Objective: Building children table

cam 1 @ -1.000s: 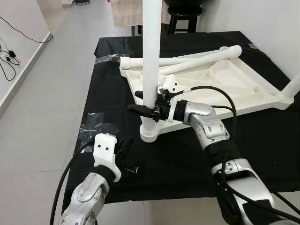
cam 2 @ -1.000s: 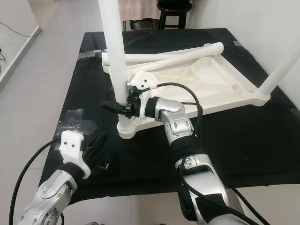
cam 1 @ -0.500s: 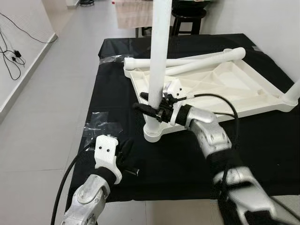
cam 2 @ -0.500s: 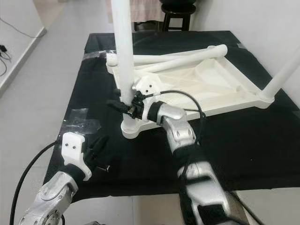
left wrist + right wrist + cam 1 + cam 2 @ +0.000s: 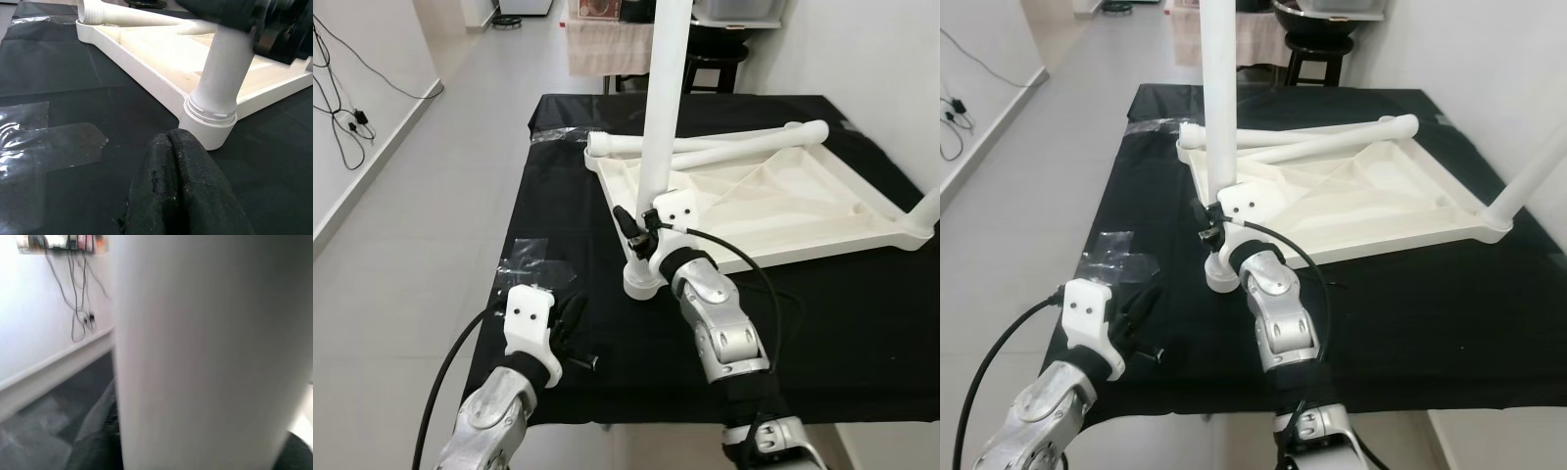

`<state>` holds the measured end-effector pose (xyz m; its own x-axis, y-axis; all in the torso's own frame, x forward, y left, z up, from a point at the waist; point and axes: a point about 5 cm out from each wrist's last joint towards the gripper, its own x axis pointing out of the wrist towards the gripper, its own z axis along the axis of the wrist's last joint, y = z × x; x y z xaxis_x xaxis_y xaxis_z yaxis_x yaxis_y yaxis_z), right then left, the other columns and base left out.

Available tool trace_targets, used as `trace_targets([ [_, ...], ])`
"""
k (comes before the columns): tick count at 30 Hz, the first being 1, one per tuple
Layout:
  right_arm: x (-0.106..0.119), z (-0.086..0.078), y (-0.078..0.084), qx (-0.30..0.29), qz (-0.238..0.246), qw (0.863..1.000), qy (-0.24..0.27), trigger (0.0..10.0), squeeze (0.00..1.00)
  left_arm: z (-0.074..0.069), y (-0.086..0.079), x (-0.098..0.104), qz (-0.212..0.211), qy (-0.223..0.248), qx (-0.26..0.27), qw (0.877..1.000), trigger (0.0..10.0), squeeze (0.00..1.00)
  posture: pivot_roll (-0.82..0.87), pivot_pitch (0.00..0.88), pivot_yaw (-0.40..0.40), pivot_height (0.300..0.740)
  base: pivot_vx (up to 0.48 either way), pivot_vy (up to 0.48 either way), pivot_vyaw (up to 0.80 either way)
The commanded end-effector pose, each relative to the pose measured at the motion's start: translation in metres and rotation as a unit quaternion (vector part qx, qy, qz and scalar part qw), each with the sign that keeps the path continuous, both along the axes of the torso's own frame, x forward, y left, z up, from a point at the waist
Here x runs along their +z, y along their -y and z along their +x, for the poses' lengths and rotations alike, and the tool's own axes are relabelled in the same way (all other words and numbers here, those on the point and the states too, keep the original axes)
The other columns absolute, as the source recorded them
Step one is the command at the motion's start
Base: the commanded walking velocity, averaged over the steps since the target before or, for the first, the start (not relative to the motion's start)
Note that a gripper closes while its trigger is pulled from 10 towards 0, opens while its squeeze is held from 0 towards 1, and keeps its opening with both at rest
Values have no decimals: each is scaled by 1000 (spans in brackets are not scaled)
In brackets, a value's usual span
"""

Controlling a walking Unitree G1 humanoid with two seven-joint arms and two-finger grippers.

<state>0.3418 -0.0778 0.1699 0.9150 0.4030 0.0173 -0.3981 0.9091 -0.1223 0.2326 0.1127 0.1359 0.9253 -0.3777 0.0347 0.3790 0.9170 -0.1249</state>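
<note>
Right pincer (image 5: 636,227) fingertips hidden behind upright table leg (image 5: 661,117), top cut off

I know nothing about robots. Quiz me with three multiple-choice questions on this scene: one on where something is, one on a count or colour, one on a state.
1. Where is the right gripper?
A. at the upright leg, near its base
B. on the floor
C. on the stool

2. How many loose legs lie on the tabletop?
A. none
B. two
C. five

3. How are the left gripper's jaws?
A. wide open
B. shut
C. holding a leg

Answers:
1 A: the right gripper sits against the upright leg.
2 B: two loose legs lie on the upturned tabletop.
3 B: the left gripper is pressed shut, empty.
</note>
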Motion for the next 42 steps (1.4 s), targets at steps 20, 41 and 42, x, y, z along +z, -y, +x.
trace_targets([
  [20,34,19,-7,411,2,911,-43,8078,0,1,1,-4,3,-10,-3,1000,10000,0,133,110,-35,740,0,0,0],
  [41,-33,11,47,31,-6,991,-129,0,0,-1,-1,-2,7,-8,-1,1000,10000,0,130,135,-32,740,0,0,0],
  [42,-44,-8,35,-16,11,988,-156,0,0,-1,-2,-2,8,-8,-1,1000,10000,0,131,143,-26,740,0,0,0],
])
